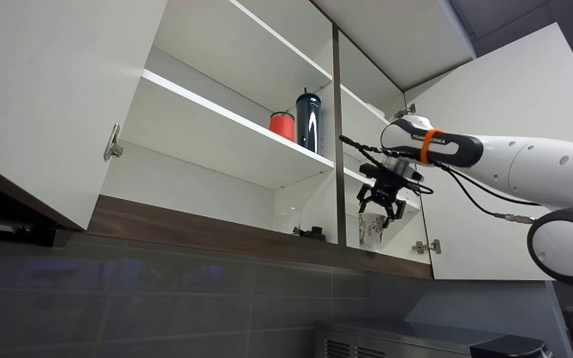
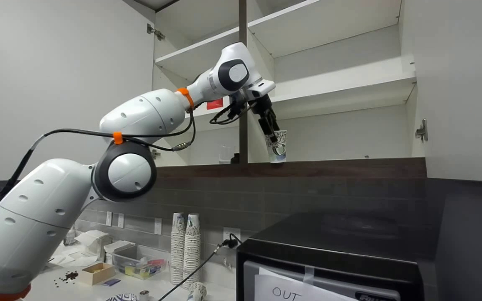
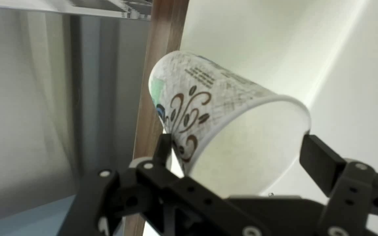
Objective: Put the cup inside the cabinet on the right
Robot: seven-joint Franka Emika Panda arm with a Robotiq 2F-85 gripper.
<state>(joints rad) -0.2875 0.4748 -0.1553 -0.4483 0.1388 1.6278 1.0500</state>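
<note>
- Cup [image 1: 370, 232], whitish with brown swirls and printed lettering: inside the narrow cabinet section [image 2: 341, 133], just right of the dark divider [image 1: 337, 109], at the front of the bottom level.
- Close to upright in both exterior views, mouth up; base right at the dark wood bottom edge [image 2: 349, 168]. Full seating there: cannot tell.
- Gripper [image 3: 236, 144]: spread wide, angled downward over the cup, one finger on each side of the rim. In the wrist view, fingertips [image 3: 317, 157] straddling the open mouth, right beside the wall; actual contact: cannot tell.
- Arm [image 2: 140, 110]: extended up to the cabinet, passing in front of the open door [image 1: 515, 89] in an exterior view.
- Wider section [image 1: 192, 171], left of the divider: red cup [image 1: 282, 126] and tall dark blue bottle [image 1: 308, 122] close together on a shelf [image 1: 217, 134]. Lower down, near the divider: clear glass [image 1: 289, 220] beside small black object [image 1: 315, 233].
- Below, in an exterior view: black appliance [image 2: 333, 234] bearing paper sign [image 2: 308, 290] marked "OUT"; on the counter [image 2: 220, 278], tall stacks of patterned paper cups [image 2: 192, 251] near a clear plastic bin [image 2: 140, 261].
</note>
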